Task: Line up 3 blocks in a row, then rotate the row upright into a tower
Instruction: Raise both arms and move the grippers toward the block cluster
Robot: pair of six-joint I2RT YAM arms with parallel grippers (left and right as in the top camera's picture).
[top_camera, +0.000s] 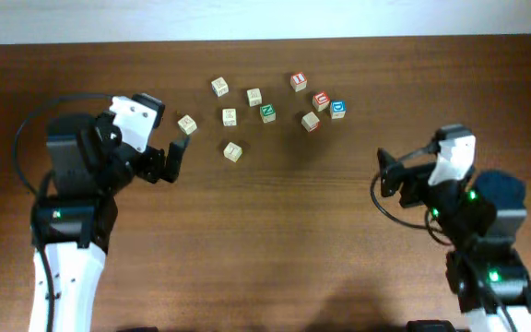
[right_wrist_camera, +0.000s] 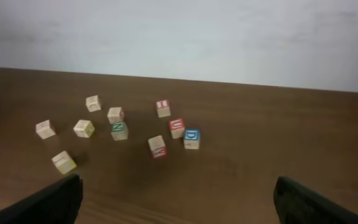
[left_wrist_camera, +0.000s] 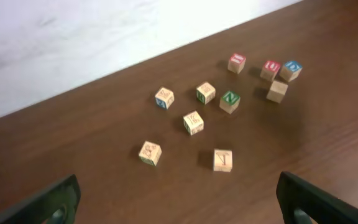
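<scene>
Several small alphabet blocks lie scattered on the far middle of the brown table (top_camera: 275,231). Two plain tan blocks (top_camera: 186,124) (top_camera: 233,151) lie closest to my left gripper (top_camera: 166,163), which is open and empty just short of them. In the left wrist view they sit ahead of the jaws (left_wrist_camera: 149,152) (left_wrist_camera: 222,160). Further back is a block with a red-printed top and a blue side (left_wrist_camera: 164,98) (top_camera: 219,87). My right gripper (top_camera: 387,177) is open and empty, well to the right of the blocks and nearer the front.
Other cubes share the cluster: a green-letter cube (top_camera: 267,112), a red-striped cube (top_camera: 298,82), a red-letter cube (top_camera: 321,100), a blue-letter cube (top_camera: 337,110), and tan ones (top_camera: 311,121) (top_camera: 230,116) (top_camera: 253,96). A pale wall (right_wrist_camera: 179,37) runs behind the table's far edge.
</scene>
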